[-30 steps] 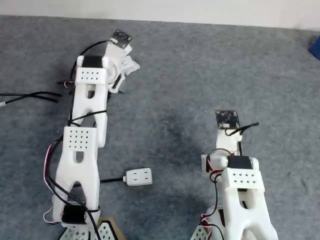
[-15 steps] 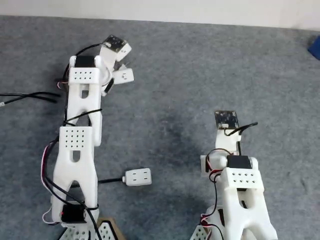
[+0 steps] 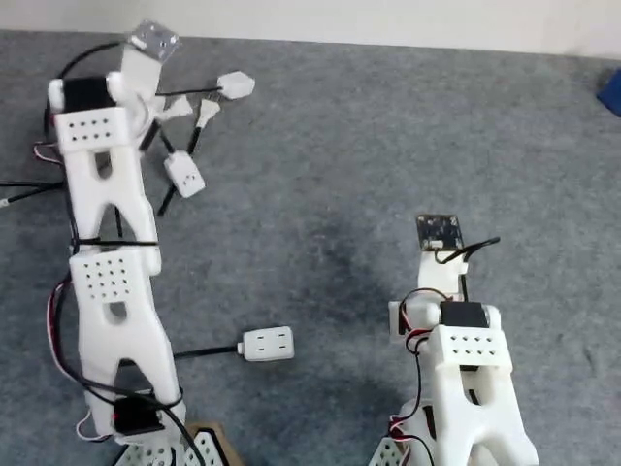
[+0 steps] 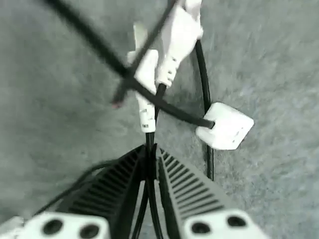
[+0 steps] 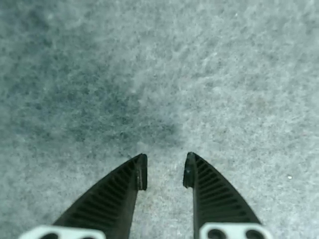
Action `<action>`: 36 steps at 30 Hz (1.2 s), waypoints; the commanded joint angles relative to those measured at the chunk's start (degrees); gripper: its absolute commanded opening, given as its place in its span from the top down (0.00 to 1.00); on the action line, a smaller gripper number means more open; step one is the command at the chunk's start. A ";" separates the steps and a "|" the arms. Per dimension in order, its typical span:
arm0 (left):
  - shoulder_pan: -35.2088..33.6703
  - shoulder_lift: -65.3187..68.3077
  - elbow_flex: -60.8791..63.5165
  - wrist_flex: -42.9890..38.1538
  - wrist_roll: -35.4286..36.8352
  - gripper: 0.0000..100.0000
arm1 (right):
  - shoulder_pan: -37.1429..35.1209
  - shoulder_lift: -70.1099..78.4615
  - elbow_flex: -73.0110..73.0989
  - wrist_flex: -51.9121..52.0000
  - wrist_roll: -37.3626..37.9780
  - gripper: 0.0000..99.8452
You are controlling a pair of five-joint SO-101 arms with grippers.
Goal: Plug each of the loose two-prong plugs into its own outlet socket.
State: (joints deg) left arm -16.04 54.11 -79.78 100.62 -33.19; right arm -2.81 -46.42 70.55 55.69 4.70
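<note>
Several white two-prong plugs on black cords lie at the far left of the grey carpet, along with a blocky outlet socket. My left gripper (image 4: pixel 151 149) is shut on the black cord (image 4: pixel 149 137) just behind one white plug (image 4: pixel 146 82); a second plug (image 4: pixel 180 30) and the blocky outlet socket lie beyond it. The white outlet strip (image 3: pixel 269 343) lies near the front, beside the left arm's base. My right gripper (image 5: pixel 164 172) hangs open over bare carpet with nothing between its fingers.
Loose black cables (image 3: pixel 58 186) trail off the left edge. A blue object (image 3: pixel 613 92) shows at the right edge. The left arm (image 3: pixel 107 282) stretches along the left side and the right arm (image 3: pixel 466 359) stands at the front right, with open carpet between them.
The left arm has swung left and toward the far edge, pulling the cords along. The plugs now lie spread out to the right of its gripper. The right arm has not moved.
</note>
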 commanded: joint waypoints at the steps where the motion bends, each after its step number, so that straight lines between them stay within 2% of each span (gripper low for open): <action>1: -0.31 -11.47 0.40 0.26 -0.79 1.00 | -0.48 0.57 -2.77 0.22 0.62 0.87; 5: -1.45 -15.08 0.31 -0.26 -0.97 1.00 | -0.48 0.57 -2.68 0.22 0.62 0.87; 10: -6.37 -17.63 0.57 -5.80 -0.88 1.00 | -0.48 0.57 -2.68 0.22 0.62 0.87; 15: -4.53 -16.57 1.10 -2.29 -2.11 1.00 | -0.40 0.57 -2.68 0.22 0.53 0.87; 17: -4.26 -17.01 1.10 -2.46 -0.18 1.00 | 0.13 0.57 -2.77 0.40 0.26 0.87; 19: -4.26 -18.68 1.01 -4.13 1.93 1.00 | 3.03 0.57 -3.12 0.40 0.26 0.87; 24: -4.18 -23.87 1.10 -6.77 2.90 1.00 | 15.69 0.66 -8.04 0.48 0.44 0.87; 27: -4.18 -26.51 1.27 -9.05 6.59 1.00 | 17.89 0.66 -9.10 0.48 0.62 0.87; 32: -2.24 -24.13 1.98 -1.23 3.69 1.00 | 17.89 0.57 -9.01 0.40 0.62 0.87; 36: -8.57 -14.20 7.16 -0.62 3.96 0.99 | 15.69 0.75 -8.40 0.66 2.46 0.87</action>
State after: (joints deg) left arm -19.82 33.54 -76.09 99.30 -28.97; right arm 14.51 -45.89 64.40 55.69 4.79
